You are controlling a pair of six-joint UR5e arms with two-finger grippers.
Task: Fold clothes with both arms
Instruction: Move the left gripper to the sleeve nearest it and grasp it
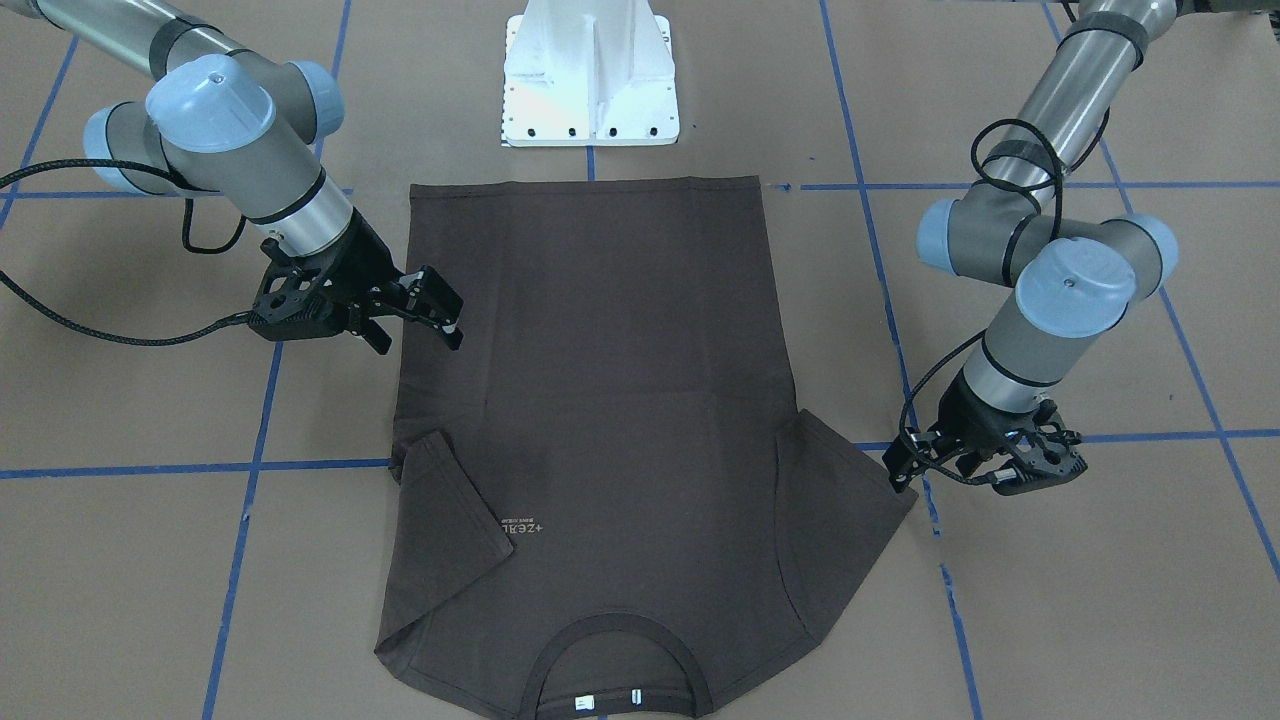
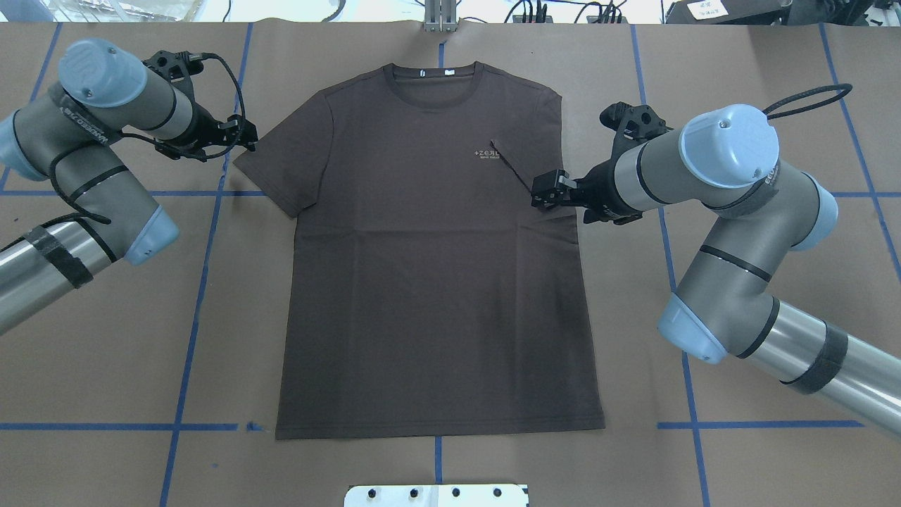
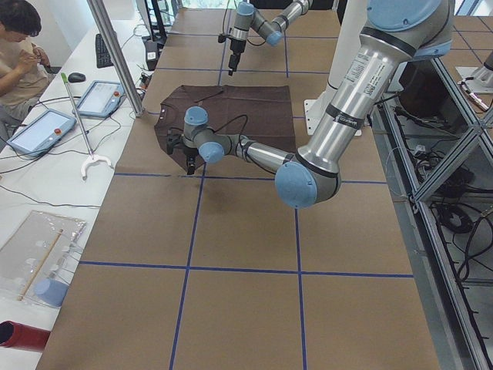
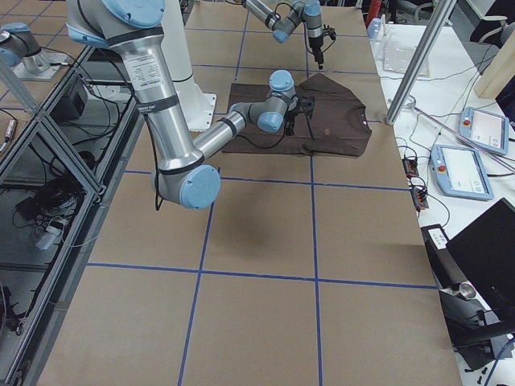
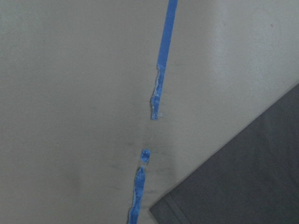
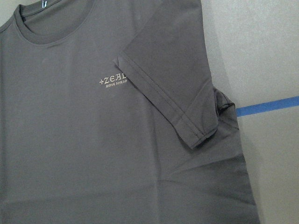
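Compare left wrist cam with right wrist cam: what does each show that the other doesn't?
Left wrist only: a torn gap in the blue tape line, beside one hemmed corner of the dark brown T-shirt. Right wrist only: pale chest lettering, ribbed round collar, and a short sleeve folded onto the chest. Both: shirt fabric, blue tape, brown paper table cover.

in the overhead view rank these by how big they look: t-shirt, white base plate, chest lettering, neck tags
1. t-shirt
2. white base plate, though the frame's bottom edge cuts it off
3. chest lettering
4. neck tags, smallest
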